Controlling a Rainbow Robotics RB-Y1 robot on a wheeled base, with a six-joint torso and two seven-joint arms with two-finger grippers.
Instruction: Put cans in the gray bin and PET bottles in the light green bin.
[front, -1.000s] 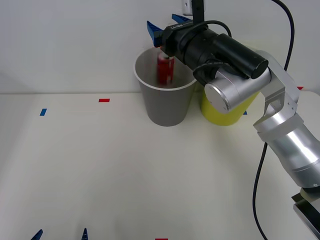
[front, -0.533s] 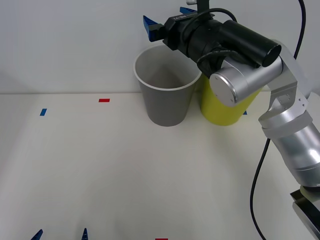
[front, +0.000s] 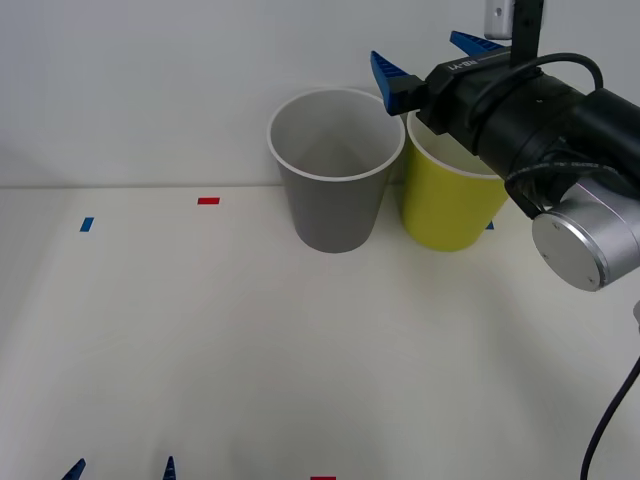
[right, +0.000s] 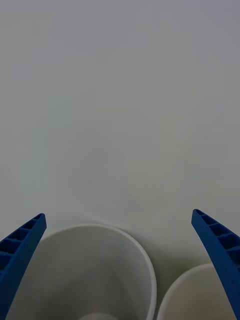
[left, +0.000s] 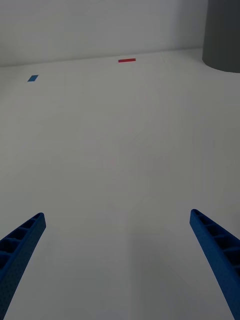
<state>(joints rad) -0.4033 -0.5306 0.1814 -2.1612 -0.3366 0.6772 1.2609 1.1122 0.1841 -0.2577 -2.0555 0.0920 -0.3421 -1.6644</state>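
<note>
The right gripper (front: 435, 58) is hanging spread and empty, just above the green bin (front: 450, 205); the gray bin (front: 335, 200) is beside it. The left gripper (left: 120, 265) is hovering spread over the table (left: 115, 150).

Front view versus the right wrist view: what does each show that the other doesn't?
Front only: the outsides of the tall gray tapered bin and the yellow-green tapered bin, side by side on the white table, small red and blue tape marks, and the left end effector's fingertips at the near edge. Right wrist only: a steeper look into the gray bin's white inside. Shared: both white rims and the open right end effector above them.
</note>
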